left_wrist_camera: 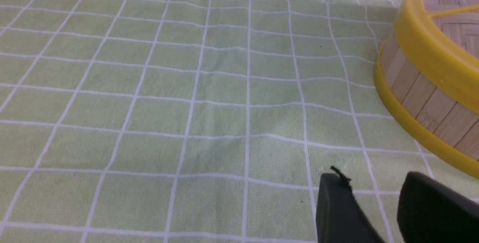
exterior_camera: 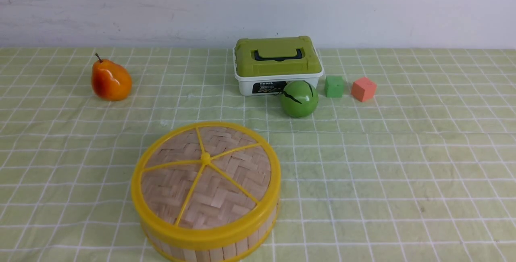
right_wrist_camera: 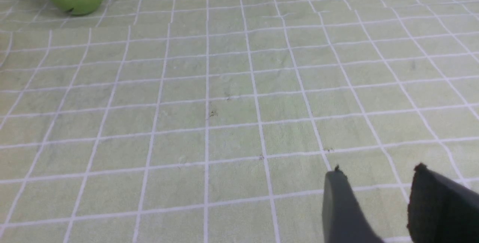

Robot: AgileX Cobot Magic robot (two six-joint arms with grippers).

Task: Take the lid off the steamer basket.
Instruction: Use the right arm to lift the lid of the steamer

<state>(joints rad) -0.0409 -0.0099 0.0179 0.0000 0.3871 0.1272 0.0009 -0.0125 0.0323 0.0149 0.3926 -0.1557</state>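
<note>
Finding: lid [exterior_camera: 205, 173] seated on basket [exterior_camera: 225, 250]; removal not begun. Parted and empty: left gripper [left_wrist_camera: 374, 183], right gripper [right_wrist_camera: 378, 172]. Next, likely: grasp rim, lift straight.

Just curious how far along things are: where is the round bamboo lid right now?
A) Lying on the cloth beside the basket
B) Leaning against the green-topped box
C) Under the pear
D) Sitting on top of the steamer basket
D: the lid lies flat on the steamer basket, its yellow rim capping the slatted wall.
</note>
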